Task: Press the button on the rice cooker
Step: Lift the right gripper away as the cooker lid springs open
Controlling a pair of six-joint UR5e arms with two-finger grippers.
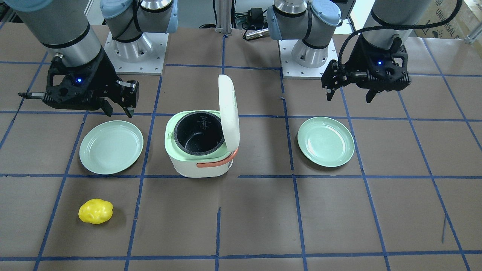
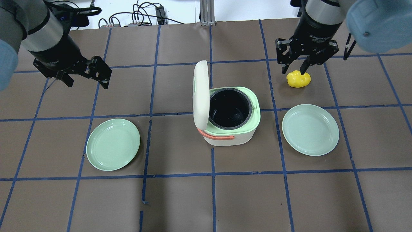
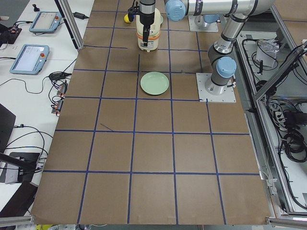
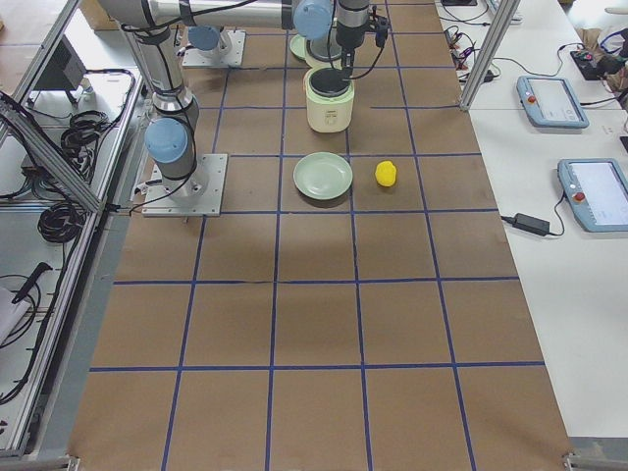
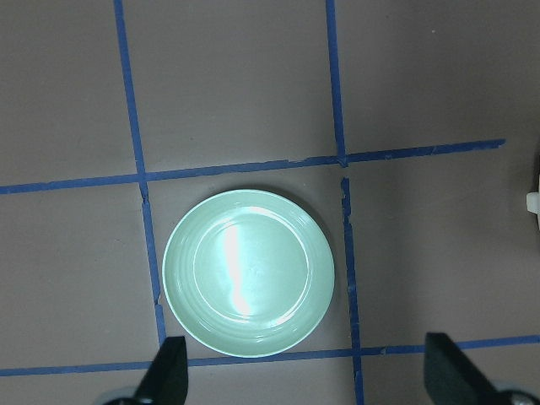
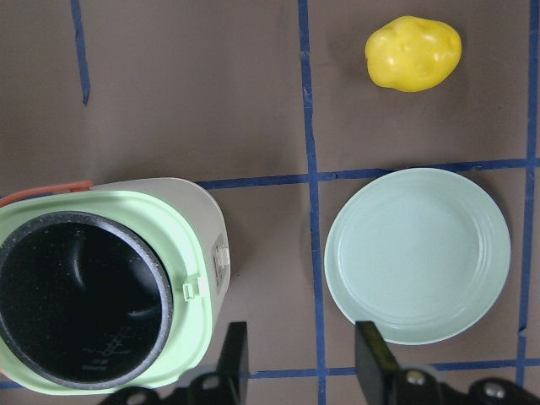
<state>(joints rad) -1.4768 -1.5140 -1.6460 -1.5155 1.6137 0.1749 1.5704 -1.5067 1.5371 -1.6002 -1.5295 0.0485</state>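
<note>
Brown matte paper covers the table [image 2: 180,199], ruled into squares by blue tape lines [image 2: 212,175].

At its middle stands the rice cooker [image 2: 225,141], a rounded white box with a pale green top rim, a smooth orange handle [image 2: 215,136] and a dark, speckled inner pot [image 2: 229,108]. Its domed white lid [image 2: 200,93] is swung up on edge, on the side facing the left gripper [image 2: 87,82].

That gripper hangs above the table with its black jaws spread wide and nothing between them. The left plate [image 5: 249,274], round, glossy and mint green with a ringed rim, lies just ahead of them in the wrist view. The lid stands as a wall between these jaws and the pot.

The right gripper [image 6: 304,359] is also clear of everything, its jaws parted and gripping nothing. In its wrist view the cooker lies off to one side of the jaws, with a small pale tab [image 6: 194,289] jutting from the rim. To the other side and ahead lies the right plate [image 6: 418,253], and beyond it a glossy, knobbly yellow lump [image 6: 413,52].

Blue-edged tablets [image 3: 29,58] rest on the white benches beside the table.
</note>
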